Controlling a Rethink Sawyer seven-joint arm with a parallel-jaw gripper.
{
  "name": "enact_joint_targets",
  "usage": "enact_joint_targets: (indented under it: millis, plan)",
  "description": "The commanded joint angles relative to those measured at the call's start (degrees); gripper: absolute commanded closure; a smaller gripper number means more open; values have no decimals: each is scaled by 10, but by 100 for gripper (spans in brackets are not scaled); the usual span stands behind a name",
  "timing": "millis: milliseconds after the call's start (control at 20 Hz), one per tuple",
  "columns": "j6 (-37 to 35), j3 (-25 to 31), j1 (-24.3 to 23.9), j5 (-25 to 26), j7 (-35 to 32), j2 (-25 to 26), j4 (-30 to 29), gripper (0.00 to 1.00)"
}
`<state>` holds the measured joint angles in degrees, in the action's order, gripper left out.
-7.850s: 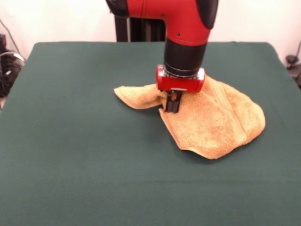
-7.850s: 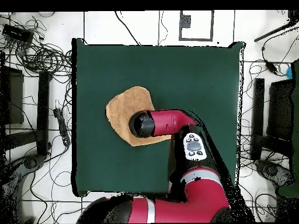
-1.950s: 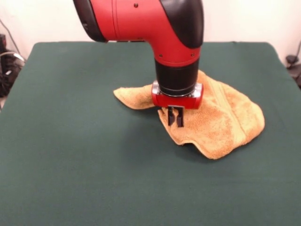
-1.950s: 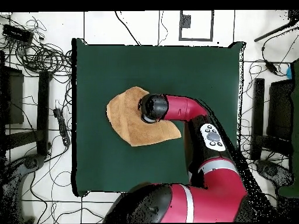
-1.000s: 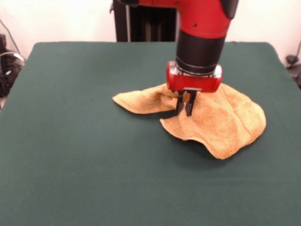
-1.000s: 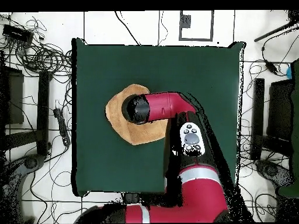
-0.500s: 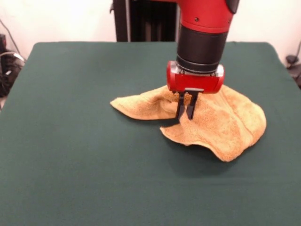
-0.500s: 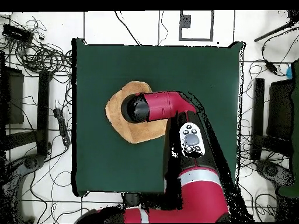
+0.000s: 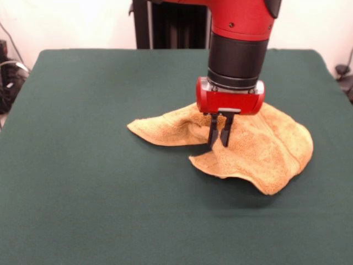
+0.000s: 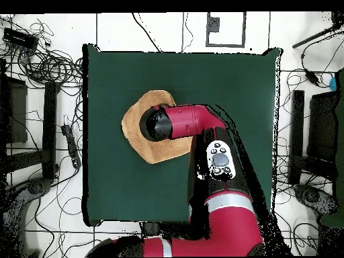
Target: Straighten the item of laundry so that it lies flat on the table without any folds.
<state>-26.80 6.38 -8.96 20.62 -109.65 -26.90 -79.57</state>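
1. Mustard towel (image 9: 259, 146) lying rumpled, folded over itself, right of centre on green table (image 9: 99, 193); one tapered corner stretched out to the left, a lifted lip curling along its near edge.
2. Gripper (image 9: 220, 132) pointing straight down above towel's middle fold, two dark fingers (image 9: 213, 131) narrowly parted, tips at the cloth; whether any cloth is pinched, cannot tell.
3. From overhead, red arm (image 10: 188, 122) covering only middle and right part of towel (image 10: 134, 131).
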Motion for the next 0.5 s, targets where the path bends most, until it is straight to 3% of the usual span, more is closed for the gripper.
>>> enact_joint_targets:
  millis: [50, 500]
  plan:
    - [12, 40, 0, 34, 29, 26, 30, 100]
    - [33, 48, -12, 59, 26, 20, 42, 100]
